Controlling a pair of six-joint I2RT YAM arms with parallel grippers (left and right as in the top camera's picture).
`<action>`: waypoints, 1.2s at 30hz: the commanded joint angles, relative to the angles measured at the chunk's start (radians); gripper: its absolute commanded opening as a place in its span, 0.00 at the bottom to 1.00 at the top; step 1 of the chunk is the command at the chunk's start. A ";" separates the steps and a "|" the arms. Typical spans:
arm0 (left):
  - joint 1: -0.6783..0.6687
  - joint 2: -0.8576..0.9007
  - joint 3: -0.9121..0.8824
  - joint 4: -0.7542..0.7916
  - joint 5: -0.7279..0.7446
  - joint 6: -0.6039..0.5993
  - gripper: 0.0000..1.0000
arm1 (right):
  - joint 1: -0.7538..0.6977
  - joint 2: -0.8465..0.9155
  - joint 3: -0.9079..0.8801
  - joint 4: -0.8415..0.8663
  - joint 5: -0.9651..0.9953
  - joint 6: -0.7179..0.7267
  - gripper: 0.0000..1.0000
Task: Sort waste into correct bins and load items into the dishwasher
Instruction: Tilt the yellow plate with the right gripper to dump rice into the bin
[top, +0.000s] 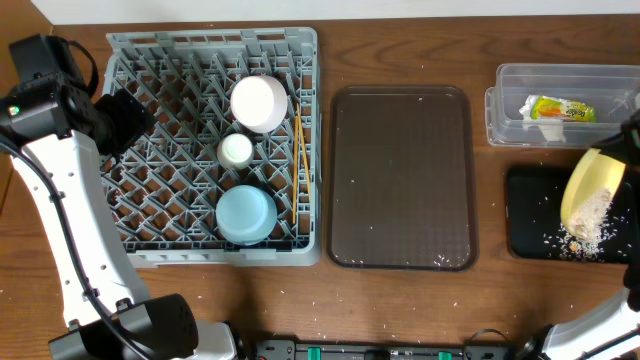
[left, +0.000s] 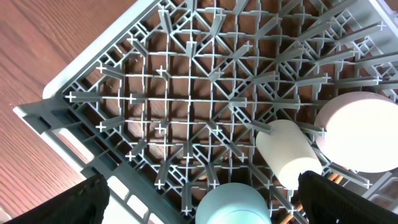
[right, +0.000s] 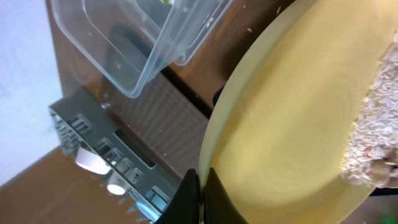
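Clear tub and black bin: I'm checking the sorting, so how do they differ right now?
The tub is see-through; the bin is black. The tub holds a snack packet; the bin holds crumbs. The plate tilts over the bin, not the tub. Both are rectangular and lidless.

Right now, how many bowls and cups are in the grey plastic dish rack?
3, in one column: white bowl at the far end, small white cup mid-rack, light blue bowl nearest. None seem hidden.
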 joint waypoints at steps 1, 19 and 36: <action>0.003 0.003 0.008 0.000 -0.008 -0.009 0.98 | -0.035 -0.029 0.006 -0.003 -0.064 -0.035 0.01; 0.003 0.003 0.008 0.000 -0.008 -0.009 0.98 | -0.044 -0.026 -0.003 -0.021 -0.180 -0.009 0.01; 0.003 0.003 0.008 0.000 -0.008 -0.009 0.98 | -0.055 -0.026 -0.154 0.121 -0.340 -0.019 0.01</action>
